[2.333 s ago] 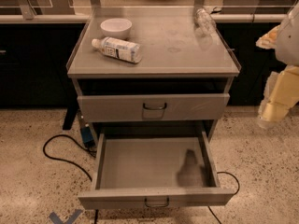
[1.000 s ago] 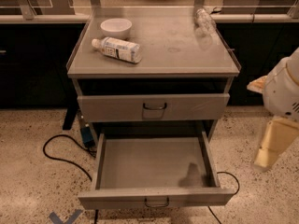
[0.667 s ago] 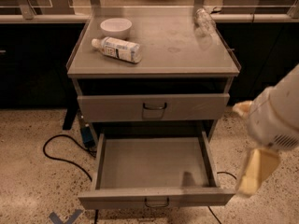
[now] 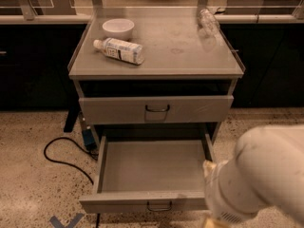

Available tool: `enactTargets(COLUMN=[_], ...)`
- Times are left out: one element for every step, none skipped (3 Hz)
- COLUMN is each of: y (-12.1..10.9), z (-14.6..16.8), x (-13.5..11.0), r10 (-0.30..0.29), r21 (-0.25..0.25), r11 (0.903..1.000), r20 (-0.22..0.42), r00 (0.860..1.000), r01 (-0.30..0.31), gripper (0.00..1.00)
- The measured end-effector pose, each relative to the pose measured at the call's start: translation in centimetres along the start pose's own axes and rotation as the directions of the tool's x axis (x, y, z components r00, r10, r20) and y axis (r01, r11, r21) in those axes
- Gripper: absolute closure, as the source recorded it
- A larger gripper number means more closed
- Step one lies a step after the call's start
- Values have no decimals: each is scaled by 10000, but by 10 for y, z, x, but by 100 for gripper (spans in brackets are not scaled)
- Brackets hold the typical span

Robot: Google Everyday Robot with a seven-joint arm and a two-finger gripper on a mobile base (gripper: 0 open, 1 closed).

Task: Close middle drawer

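The middle drawer (image 4: 152, 167) is pulled far out at the bottom of the grey cabinet. Its deep flat tray is empty. Its low front panel (image 4: 118, 204) carries a small dark wire handle (image 4: 159, 206). My white arm (image 4: 259, 175) fills the lower right and covers the drawer's front right corner. Of the gripper (image 4: 212, 221) only a beige finger shows, just right of the drawer front, and a small bit at the bottom edge.
The drawer above (image 4: 156, 109), with a taller front and bigger handle, is shut. On the cabinet top (image 4: 180, 56) lie a white bowl (image 4: 118, 27), a labelled bottle (image 4: 118, 50) and a clear bottle (image 4: 208, 22). A black cable (image 4: 61, 156) runs across the floor on the left.
My arm has swung from the right of the cabinet down and left, close to the camera, to the open drawer's front right corner. The drawer has not moved.
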State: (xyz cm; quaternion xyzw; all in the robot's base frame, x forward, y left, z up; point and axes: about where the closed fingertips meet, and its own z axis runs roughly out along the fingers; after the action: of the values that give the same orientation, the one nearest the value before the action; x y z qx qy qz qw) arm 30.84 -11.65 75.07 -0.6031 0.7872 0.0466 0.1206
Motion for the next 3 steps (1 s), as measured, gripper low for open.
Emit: enactTargets(y=[29,21,-10], z=[29,41,59], x=[8,20,54], r10=[-137,49,945], r21=[-580,-467,652], r11=[9983,9989,9939], r20=[-378,-494,-826], r00=[9992,9988,9921], r01=[115,-73,-893], gripper=[0,0,0])
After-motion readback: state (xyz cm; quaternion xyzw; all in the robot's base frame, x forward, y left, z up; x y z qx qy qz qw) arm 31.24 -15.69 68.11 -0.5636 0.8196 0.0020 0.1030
